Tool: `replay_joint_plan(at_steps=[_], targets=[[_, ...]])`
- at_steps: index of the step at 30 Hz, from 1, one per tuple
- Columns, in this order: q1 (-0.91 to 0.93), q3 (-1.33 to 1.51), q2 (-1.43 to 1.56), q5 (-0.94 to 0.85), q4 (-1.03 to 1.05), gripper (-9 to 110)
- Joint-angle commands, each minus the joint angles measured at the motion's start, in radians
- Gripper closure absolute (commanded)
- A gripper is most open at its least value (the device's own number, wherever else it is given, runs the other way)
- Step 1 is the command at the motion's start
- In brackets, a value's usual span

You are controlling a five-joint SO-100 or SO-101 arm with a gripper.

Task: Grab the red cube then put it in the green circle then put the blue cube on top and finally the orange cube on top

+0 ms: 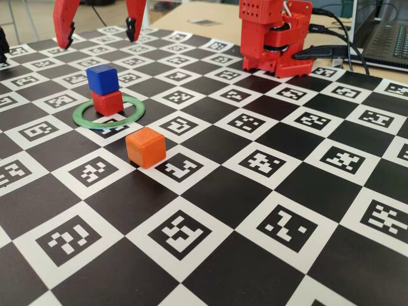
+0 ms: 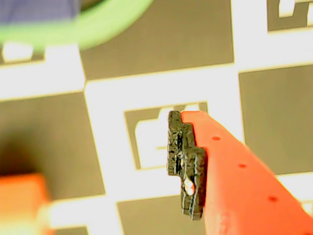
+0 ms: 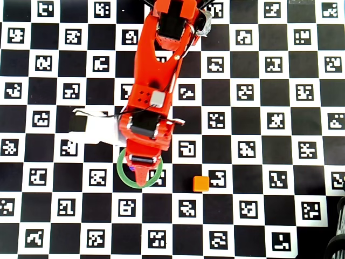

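Orange cube (image 1: 145,146) nearest; hand (image 1: 100,28) spread wide, empty, above blue cube (image 1: 102,79) on red cube (image 1: 107,102).

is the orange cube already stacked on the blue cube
No, the orange cube sits on the board beside the green ring, apart from the blue cube.

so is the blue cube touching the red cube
Touching. The fixed view shows the blue cube resting directly on the red cube inside the green circle, with no gap between them.
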Motion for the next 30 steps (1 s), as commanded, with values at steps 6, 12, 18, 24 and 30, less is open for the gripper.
replay_joint_plan(at_steps=[6,12,18,24,30], targets=[[-0.172,-0.199,0.025,0.235,0.081,55],[-0.262,-0.232,-0.064,0.288,0.049,54],[-0.316,-0.278,-0.190,0.308,0.000,54],[-0.337,-0.262,-0.265,0.268,-0.104,54],[-0.342,-0.262,-0.336,0.262,-0.161,54]])
